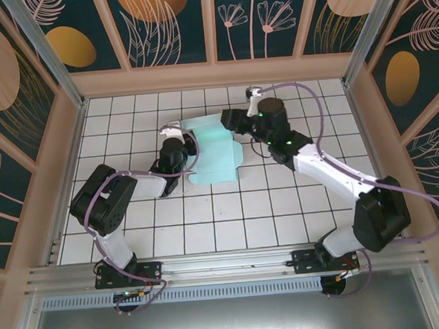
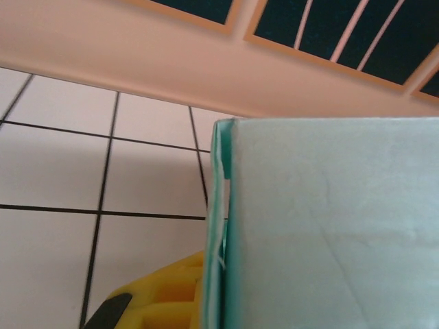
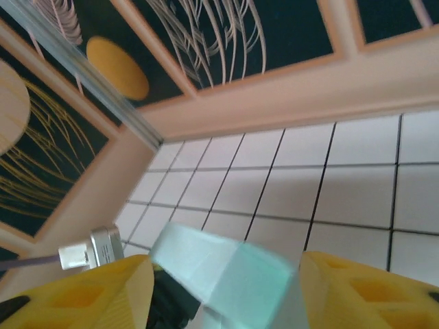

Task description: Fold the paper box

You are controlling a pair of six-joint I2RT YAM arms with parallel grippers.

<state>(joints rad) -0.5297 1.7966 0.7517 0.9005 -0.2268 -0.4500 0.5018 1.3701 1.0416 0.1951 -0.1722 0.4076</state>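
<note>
White tiled floor (image 3: 357,195) with dark grout lies under the right gripper (image 3: 226,295). Beyond it stands a peach-framed wall (image 3: 288,92) of dark floral panels (image 3: 274,31).

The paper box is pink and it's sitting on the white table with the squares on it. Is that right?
Not quite. The paper box is pale light blue, not pink, as the top external view shows. The rest is right: it sits on the white table with the squares on it.
</note>
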